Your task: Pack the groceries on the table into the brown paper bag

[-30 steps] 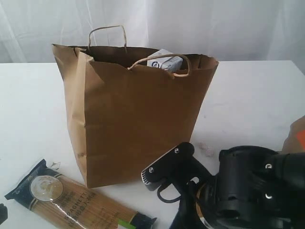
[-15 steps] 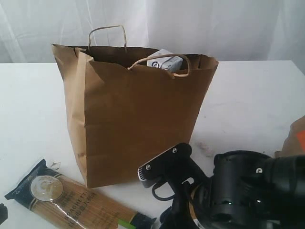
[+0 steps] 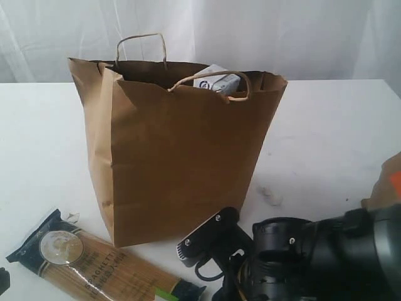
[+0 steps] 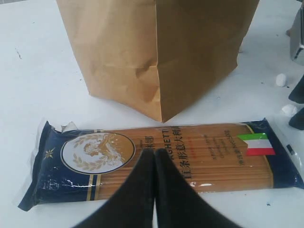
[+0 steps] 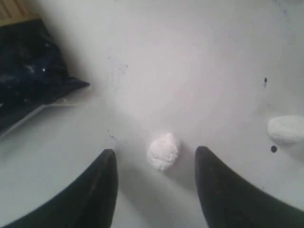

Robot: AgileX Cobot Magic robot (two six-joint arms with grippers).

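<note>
Beside kraft-brown paper bag (image 3: pixel 182 157), spaghetti pack with dark ends (image 4: pixel 204 152) flat on white table (image 3: pixel 326 138) — long axis slanting past bag corner; left fingers (image 4: pixel 137 190) closed — right fingers (image 5: pixel 95 194) apart.

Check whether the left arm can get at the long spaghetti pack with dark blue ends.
Probably yes. The left gripper sits right by the spaghetti pack, with nothing between them; the upright brown paper bag stands behind it, clear of the way. Its jaws are shut, so they must open first.
</note>
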